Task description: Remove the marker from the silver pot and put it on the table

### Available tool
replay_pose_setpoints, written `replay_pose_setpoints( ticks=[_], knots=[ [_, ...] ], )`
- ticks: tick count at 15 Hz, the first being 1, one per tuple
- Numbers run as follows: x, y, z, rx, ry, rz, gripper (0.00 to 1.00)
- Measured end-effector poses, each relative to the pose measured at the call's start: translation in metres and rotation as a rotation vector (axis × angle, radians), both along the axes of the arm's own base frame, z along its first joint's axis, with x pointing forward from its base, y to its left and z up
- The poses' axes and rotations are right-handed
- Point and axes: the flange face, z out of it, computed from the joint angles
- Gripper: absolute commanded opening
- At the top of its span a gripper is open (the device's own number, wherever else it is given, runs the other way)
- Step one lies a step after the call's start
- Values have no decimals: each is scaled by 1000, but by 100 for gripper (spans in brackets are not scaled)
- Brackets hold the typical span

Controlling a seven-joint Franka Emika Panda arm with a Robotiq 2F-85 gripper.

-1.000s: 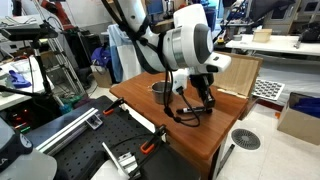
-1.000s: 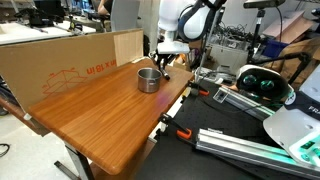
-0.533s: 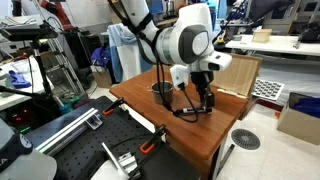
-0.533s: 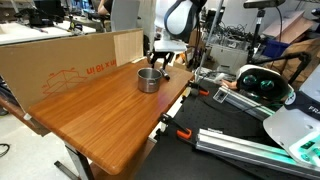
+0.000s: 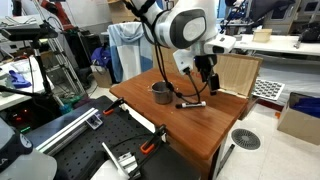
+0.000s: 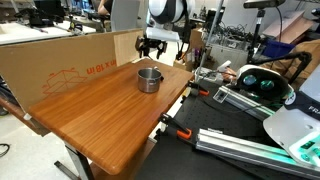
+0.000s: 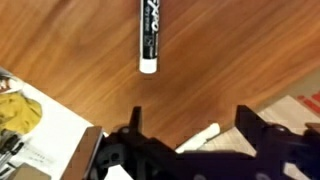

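The marker [image 7: 148, 35] lies flat on the table [image 7: 235, 60] in the wrist view, black with its pale end [image 7: 148, 67] pointing toward my gripper [image 7: 190, 120]. The gripper is open, hangs above the marker, and has nothing between its fingers. In an exterior view the marker [image 5: 192, 103] rests on the table [image 5: 200, 135] just beside the silver pot [image 5: 161, 92], with the gripper [image 5: 205, 78] raised above it. The pot [image 6: 149, 79] also shows on the table [image 6: 90, 125], below the gripper [image 6: 152, 47].
A cardboard board [image 6: 60, 65] stands along the table's far side. A black perforated bench [image 5: 95, 140] with clamps adjoins the table. A pale wooden box [image 5: 238, 75] stands behind the gripper. The table's edge [image 7: 285, 60] runs well away from the marker.
The gripper has opened and let go of the marker, which now lies on the table. The arm has lifted up and away from the tabletop.
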Motion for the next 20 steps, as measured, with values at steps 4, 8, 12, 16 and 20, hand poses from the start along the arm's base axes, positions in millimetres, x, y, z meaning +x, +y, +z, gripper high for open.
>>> replay_pose_setpoints(
  ticks=[4, 8, 12, 16, 20],
  knots=[
    [12, 3, 52, -2, -90, 24, 100],
    [22, 18, 129, -14, -217, 60, 100],
    [17, 28, 198, -11, -285, 70, 100],
    [10, 27, 196, -5, -264, 68, 100],
    [10, 28, 196, -5, -264, 68, 100]
  ],
)
